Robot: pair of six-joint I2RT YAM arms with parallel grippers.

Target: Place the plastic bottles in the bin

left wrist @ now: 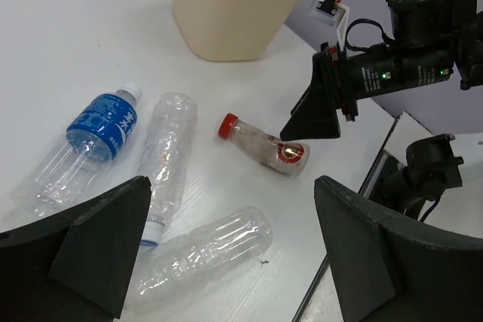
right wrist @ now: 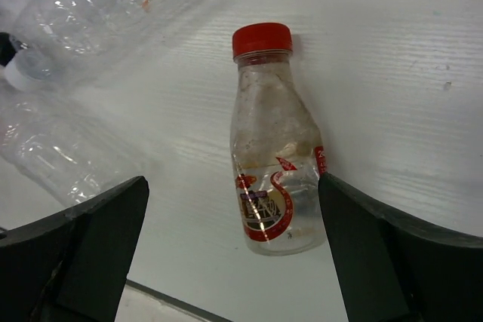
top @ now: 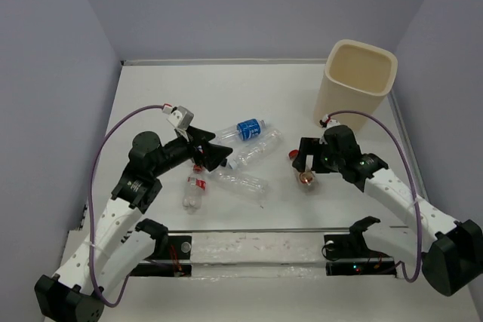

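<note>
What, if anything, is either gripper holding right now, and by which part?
Nothing is held. The right gripper is open, its fingers either side of the red-capped bottle lying on the table; the left gripper is open above the other bottles.

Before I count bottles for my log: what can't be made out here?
- Bin floor: top external view, hidden by its own near wall.
- Red-capped bottle: top external view, partly under the right fingers.
- Clear bottles: right wrist view, blurred, cut by the left edge.
- Bin rim: left wrist view, beyond the top edge.
</note>
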